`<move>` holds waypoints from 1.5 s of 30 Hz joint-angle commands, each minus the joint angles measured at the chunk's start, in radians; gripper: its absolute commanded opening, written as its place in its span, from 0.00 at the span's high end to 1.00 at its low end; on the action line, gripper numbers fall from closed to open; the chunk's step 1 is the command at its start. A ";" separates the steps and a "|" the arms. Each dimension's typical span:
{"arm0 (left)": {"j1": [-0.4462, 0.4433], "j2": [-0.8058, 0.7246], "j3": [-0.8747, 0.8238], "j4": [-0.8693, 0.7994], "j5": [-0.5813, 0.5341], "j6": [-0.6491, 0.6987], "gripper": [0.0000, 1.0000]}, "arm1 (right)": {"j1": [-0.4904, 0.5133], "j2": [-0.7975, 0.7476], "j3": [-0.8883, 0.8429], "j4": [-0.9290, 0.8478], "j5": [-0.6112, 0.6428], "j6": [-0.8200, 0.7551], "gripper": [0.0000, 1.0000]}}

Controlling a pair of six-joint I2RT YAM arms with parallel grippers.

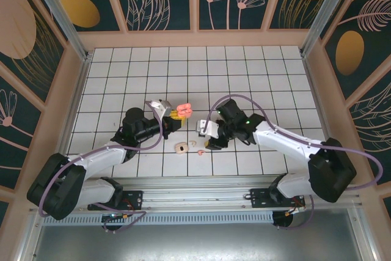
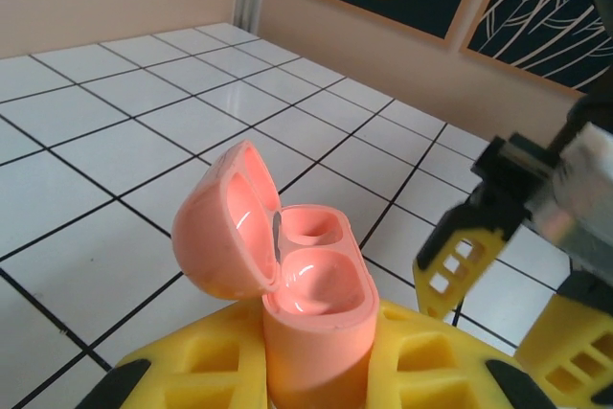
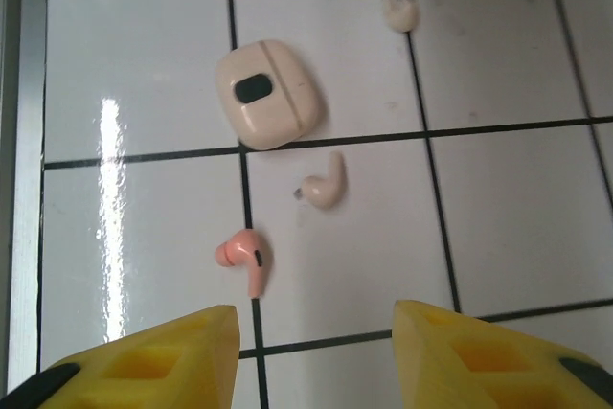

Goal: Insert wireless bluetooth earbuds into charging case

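Note:
My left gripper (image 2: pixel 316 371) is shut on a coral-pink charging case (image 2: pixel 316 308) and holds it upright, with its lid (image 2: pixel 222 227) swung open to the left. The far well is empty, and the near one is empty too. In the top view this case (image 1: pixel 185 110) sits at the left gripper (image 1: pixel 176 116). My right gripper (image 3: pixel 311 352) hangs open over the tiles, nothing between its yellow fingers (image 3: pixel 144 361). Just ahead of it lie a pink earbud (image 3: pixel 244 258), a cream earbud (image 3: pixel 326 189) and a second cream earbud (image 3: pixel 397 11).
A closed cream case (image 3: pixel 268 93) lies on the tiles beyond the earbuds, also in the top view (image 1: pixel 181 147). The right gripper (image 2: pixel 503 275) stands close to the right of the held case. Wooden walls ring the white grid floor (image 1: pixel 244 71).

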 commanded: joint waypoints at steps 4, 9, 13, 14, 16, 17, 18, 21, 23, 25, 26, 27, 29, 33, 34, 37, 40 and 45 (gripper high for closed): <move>-0.005 0.004 -0.017 -0.004 -0.043 -0.004 0.97 | 0.023 0.077 -0.003 0.025 -0.052 -0.137 0.55; -0.005 0.003 -0.043 0.032 -0.075 -0.036 1.00 | 0.044 0.126 -0.002 0.024 -0.024 -0.166 0.56; -0.004 -0.007 -0.052 0.026 -0.110 -0.044 1.00 | 0.060 0.169 0.000 0.010 -0.005 -0.177 0.56; -0.004 -0.010 -0.053 0.024 -0.115 -0.042 1.00 | 0.068 0.178 0.000 0.012 -0.002 -0.177 0.56; -0.005 -0.014 -0.056 0.024 -0.122 -0.041 1.00 | 0.079 0.196 -0.002 0.026 0.002 -0.175 0.56; -0.005 -0.016 -0.057 0.026 -0.122 -0.039 1.00 | 0.083 0.205 -0.002 0.036 0.003 -0.172 0.56; -0.004 -0.017 -0.061 0.030 -0.122 -0.041 1.00 | 0.087 0.214 -0.001 0.045 0.003 -0.170 0.56; -0.005 -0.020 -0.071 0.040 -0.126 -0.045 1.00 | 0.096 0.239 0.010 0.064 0.007 -0.169 0.56; -0.005 -0.022 -0.073 0.039 -0.130 -0.048 1.00 | 0.098 0.255 0.020 0.065 0.009 -0.169 0.56; -0.005 -0.026 -0.075 0.035 -0.132 -0.048 1.00 | 0.100 0.272 0.031 0.060 0.006 -0.171 0.56; -0.005 -0.029 -0.075 0.033 -0.134 -0.047 1.00 | 0.101 0.278 0.035 0.059 0.005 -0.172 0.56; -0.004 -0.031 -0.075 0.031 -0.135 -0.043 1.00 | 0.102 0.284 0.037 0.059 0.005 -0.172 0.56; -0.004 -0.038 -0.077 0.025 -0.141 -0.036 1.00 | 0.104 0.293 0.037 0.057 0.009 -0.173 0.56; -0.005 -0.047 -0.075 0.011 -0.145 -0.025 1.00 | 0.106 0.307 0.034 0.073 0.021 -0.172 0.57; -0.005 -0.048 -0.075 0.009 -0.146 -0.024 1.00 | 0.106 0.310 0.034 0.079 0.025 -0.172 0.57; -0.005 -0.050 -0.072 -0.002 -0.144 -0.019 1.00 | 0.104 0.321 0.036 0.090 0.030 -0.175 0.58; -0.005 -0.053 -0.070 -0.006 -0.142 -0.014 1.00 | 0.104 0.332 0.041 0.088 0.032 -0.180 0.62; -0.005 -0.062 -0.070 -0.015 -0.144 -0.003 1.00 | 0.104 0.337 0.050 0.074 0.040 -0.182 0.68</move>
